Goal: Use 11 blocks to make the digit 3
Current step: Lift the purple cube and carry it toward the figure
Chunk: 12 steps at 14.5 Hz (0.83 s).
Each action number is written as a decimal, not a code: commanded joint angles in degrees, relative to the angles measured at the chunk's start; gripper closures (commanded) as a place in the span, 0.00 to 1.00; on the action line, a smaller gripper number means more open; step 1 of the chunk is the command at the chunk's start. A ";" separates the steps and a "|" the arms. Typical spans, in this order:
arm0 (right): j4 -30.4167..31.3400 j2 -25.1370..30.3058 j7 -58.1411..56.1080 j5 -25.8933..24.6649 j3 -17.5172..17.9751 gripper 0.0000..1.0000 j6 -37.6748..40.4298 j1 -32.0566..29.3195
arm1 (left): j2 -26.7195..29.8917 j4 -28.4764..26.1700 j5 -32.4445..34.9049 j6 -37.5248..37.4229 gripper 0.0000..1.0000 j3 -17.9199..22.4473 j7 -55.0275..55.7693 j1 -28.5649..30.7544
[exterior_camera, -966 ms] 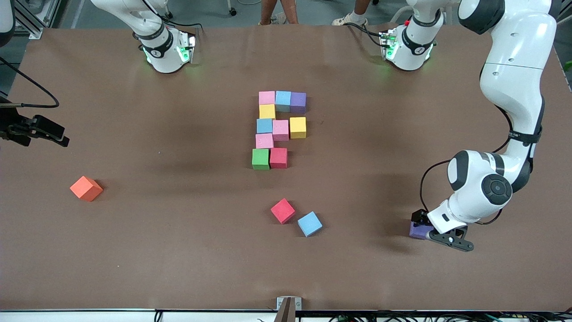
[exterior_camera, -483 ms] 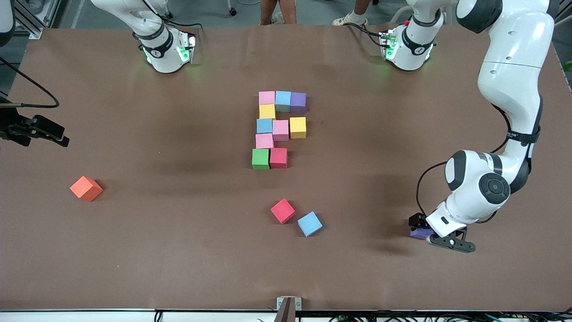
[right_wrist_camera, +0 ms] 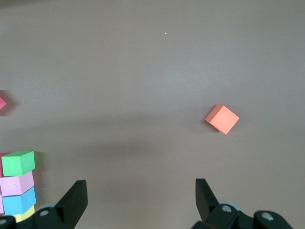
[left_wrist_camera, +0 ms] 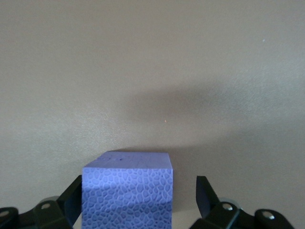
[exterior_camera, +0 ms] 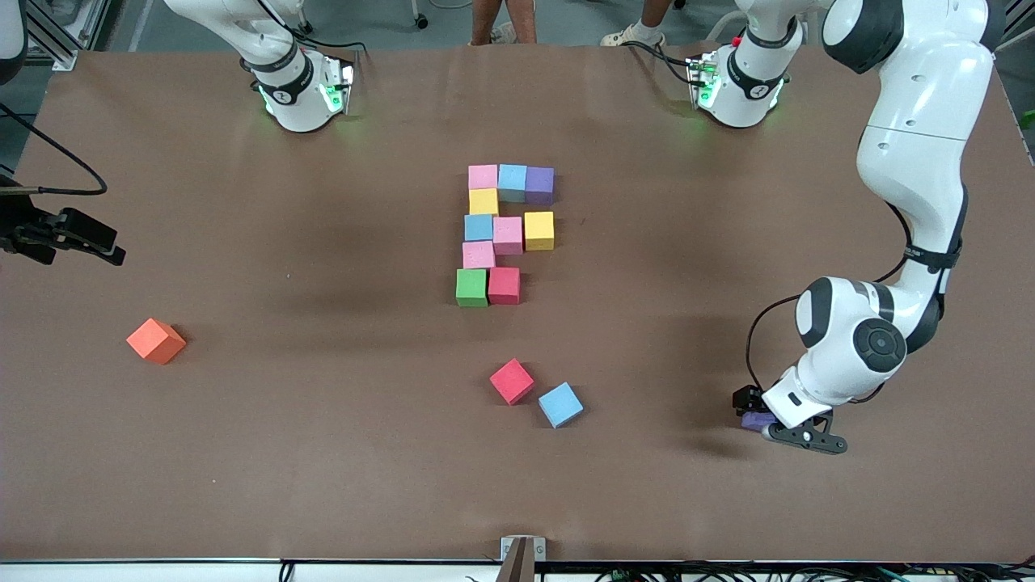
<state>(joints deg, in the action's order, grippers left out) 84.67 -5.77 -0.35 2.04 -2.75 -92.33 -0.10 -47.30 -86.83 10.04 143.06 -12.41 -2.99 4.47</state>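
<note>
The partly built figure of touching blocks [exterior_camera: 501, 234] lies mid-table, from a pink block [exterior_camera: 483, 176] at its top row to a green one [exterior_camera: 471, 287] and a red one [exterior_camera: 504, 284] at its bottom row. A loose red block [exterior_camera: 511, 381] and a light blue block [exterior_camera: 560, 404] lie nearer the front camera. My left gripper [exterior_camera: 764, 420] is low at the left arm's end, open around a purple block [left_wrist_camera: 126, 191] that rests against one finger, with a gap at the other. My right gripper [right_wrist_camera: 140, 205] is open, empty and high over the table.
The orange cube [exterior_camera: 156, 340] lies alone toward the right arm's end; it also shows in the right wrist view [right_wrist_camera: 222, 119]. The black device by a cable [exterior_camera: 65, 234] at that table edge is my right gripper. People's feet show past the robots' bases.
My left gripper has shifted slightly toward the figure's side and come down over the purple block, covering more of it. The blocks and the right arm have not moved.
</note>
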 commanded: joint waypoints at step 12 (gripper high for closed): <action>1.46 1.46 -0.18 -0.99 0.02 0.00 -0.48 0.10 | 6.51 -0.44 0.24 -15.06 0.81 -5.76 38.97 -0.60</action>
<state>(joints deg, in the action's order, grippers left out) 84.67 -5.77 -0.35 2.04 -2.76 -92.34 -0.11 -43.83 -85.89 10.04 132.44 -16.20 27.03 4.18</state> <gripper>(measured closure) 0.000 0.811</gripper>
